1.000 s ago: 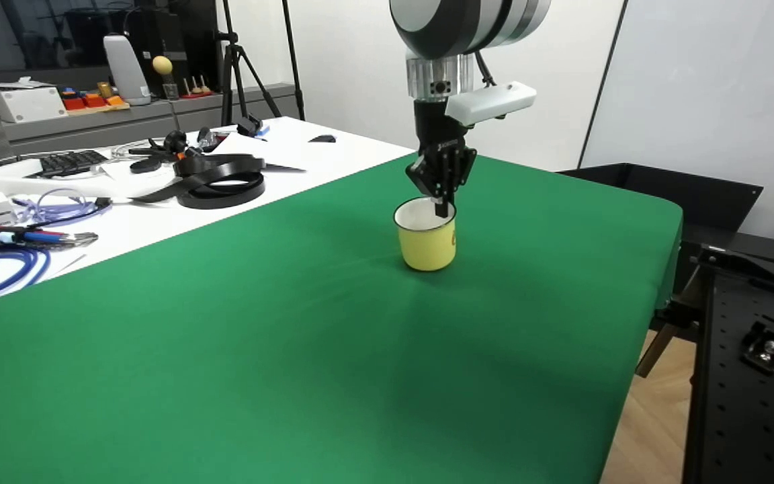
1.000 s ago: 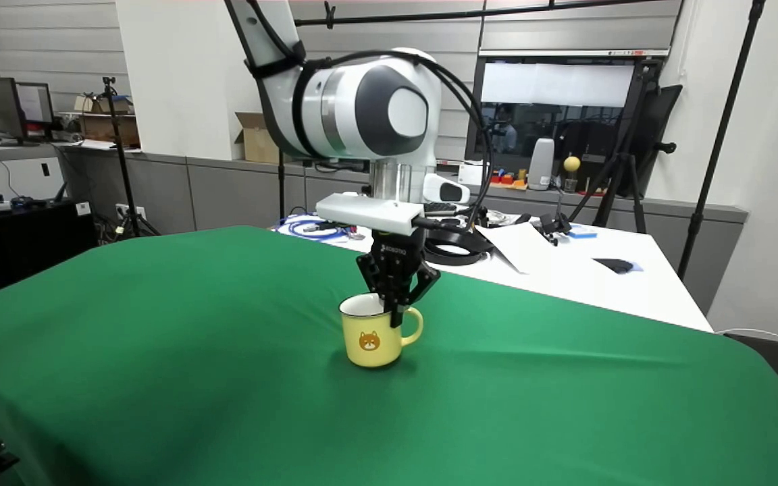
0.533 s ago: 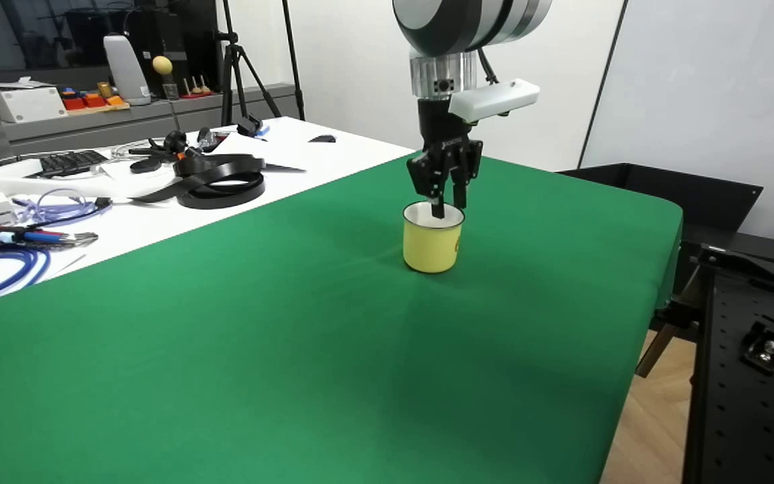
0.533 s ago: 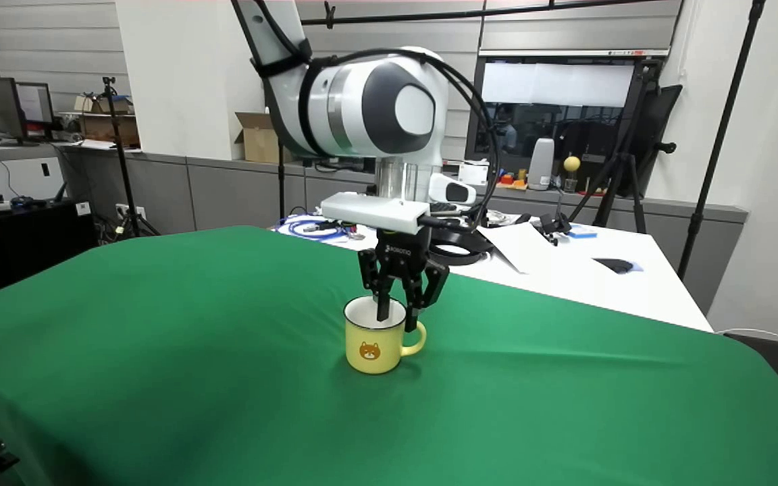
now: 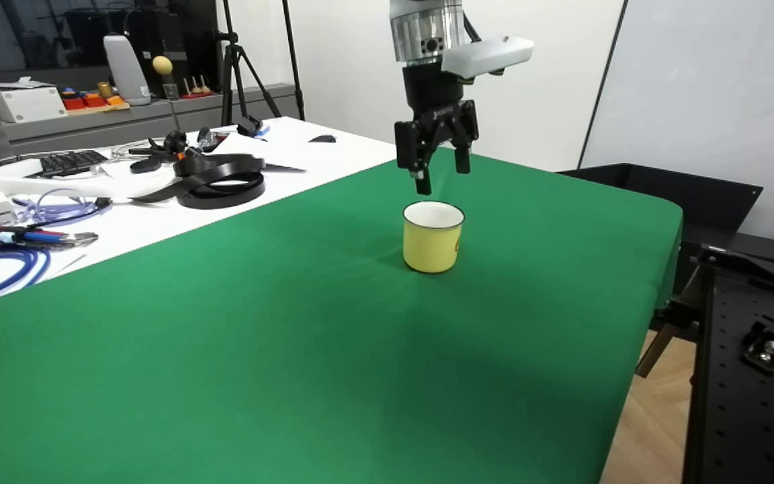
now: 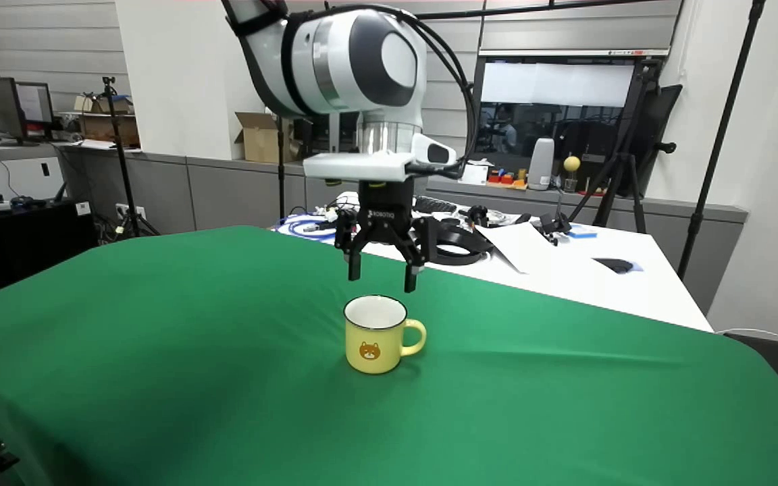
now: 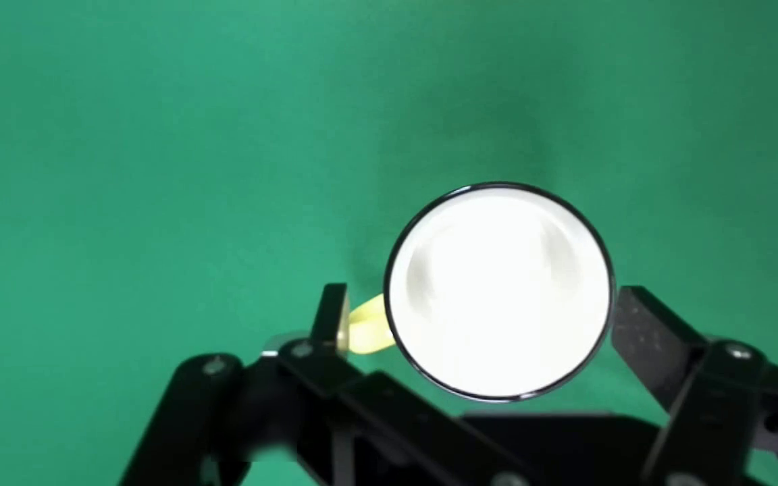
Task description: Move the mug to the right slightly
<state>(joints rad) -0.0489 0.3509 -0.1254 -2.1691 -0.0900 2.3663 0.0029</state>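
The pale yellow mug (image 5: 430, 247) stands upright on the green cloth. Its white inside and dark rim show in both exterior views. A brown animal face is printed on the side of the mug (image 6: 373, 347), and its handle (image 6: 417, 339) points to the right there. Above the mug hangs my gripper (image 6: 382, 284), its jaws wide apart and clear of the rim. From the wrist view I look straight down into the mug (image 7: 500, 290). One of the fingers (image 7: 330, 314) overlaps the end of the handle in that picture, and the opposite one appears beside the rim.
Green cloth (image 5: 259, 376) covers the table around the mug. A white table (image 6: 564, 283) behind it carries black straps (image 5: 226, 181), cables (image 5: 11, 265) and papers. A black perforated rail (image 5: 750, 376) runs along the near right in an exterior view.
One second ago my gripper was shut on the mug's wall, one finger inside. The mug then shifted slightly and settled level. The jaws opened and the gripper rose clear above it.
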